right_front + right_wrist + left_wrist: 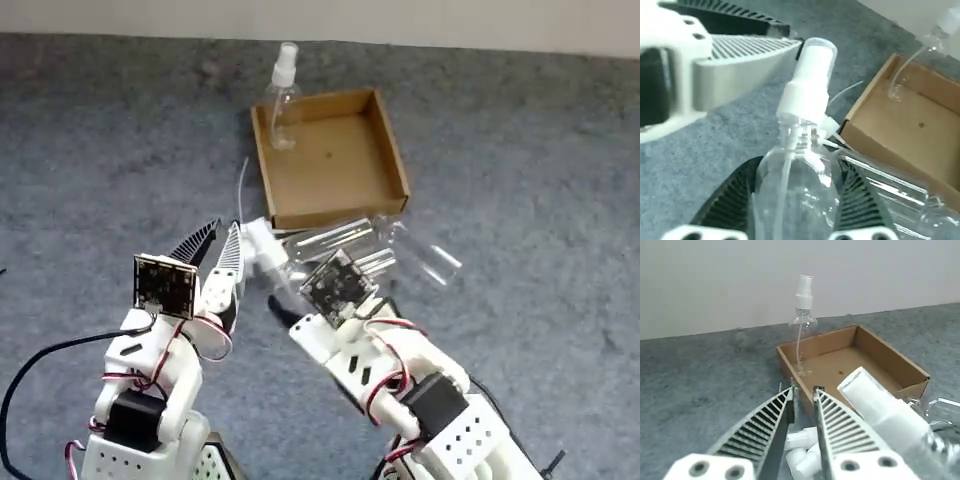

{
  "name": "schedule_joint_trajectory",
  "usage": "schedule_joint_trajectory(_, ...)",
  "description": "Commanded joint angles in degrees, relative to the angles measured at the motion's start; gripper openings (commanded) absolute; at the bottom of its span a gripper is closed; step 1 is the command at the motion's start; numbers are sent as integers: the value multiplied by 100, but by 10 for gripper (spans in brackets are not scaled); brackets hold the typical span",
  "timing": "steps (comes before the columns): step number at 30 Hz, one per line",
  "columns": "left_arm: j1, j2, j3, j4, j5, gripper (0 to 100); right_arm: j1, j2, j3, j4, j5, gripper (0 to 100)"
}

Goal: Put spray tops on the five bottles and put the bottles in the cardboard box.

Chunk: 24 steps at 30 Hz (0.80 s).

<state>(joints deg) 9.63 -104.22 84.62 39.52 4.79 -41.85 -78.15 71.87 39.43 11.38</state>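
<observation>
My right gripper (pixel 800 167) is shut on a clear bottle (pixel 795 200) whose white spray top (pixel 807 85) points toward my left gripper (pixel 803 390). The left gripper's fingers are slightly apart, with nothing between them, just beside that spray top (pixel 865 390). In the high view the held bottle (pixel 285 262) is up in the air in front of the cardboard box (pixel 392 150), and the left gripper (pixel 225 230) is at its left. One capped bottle (pixel 282 100) stands in the box's far left corner. Loose white spray tops (pixel 800 452) lie beneath the left gripper.
More clear bottles (pixel 345 238) lie on the grey carpet against the box's front wall, one (pixel 425 255) farther right. A thin loose tube (pixel 243 185) lies left of the box. Most of the box floor (pixel 850 367) is bare.
</observation>
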Motion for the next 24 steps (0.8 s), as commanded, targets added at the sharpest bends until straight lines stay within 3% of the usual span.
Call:
schedule_joint_trajectory(1, -180, -57, -303, 132, -62, 35, 268, -136, -418, -163, 914, 4)
schedule_joint_trajectory(4, -497, -57, -646, 695, -62, 35, 268, -119, -400, -180, 1521, 4)
schedule_joint_trajectory(8, -523, -57, -963, 1275, -62, 35, 330, -92, -462, -532, 879, 4)
schedule_joint_trajectory(12, -541, -57, -1024, 1398, -62, 35, 963, 242, -760, -1121, 457, 4)
schedule_joint_trajectory(17, -347, -57, -1024, 1398, -440, 46, 1473, 1833, -1903, -1560, -378, 4)
schedule_joint_trajectory(24, 532, -57, -1332, 1943, -914, 216, 1209, 4593, -4198, -1578, -932, 4)
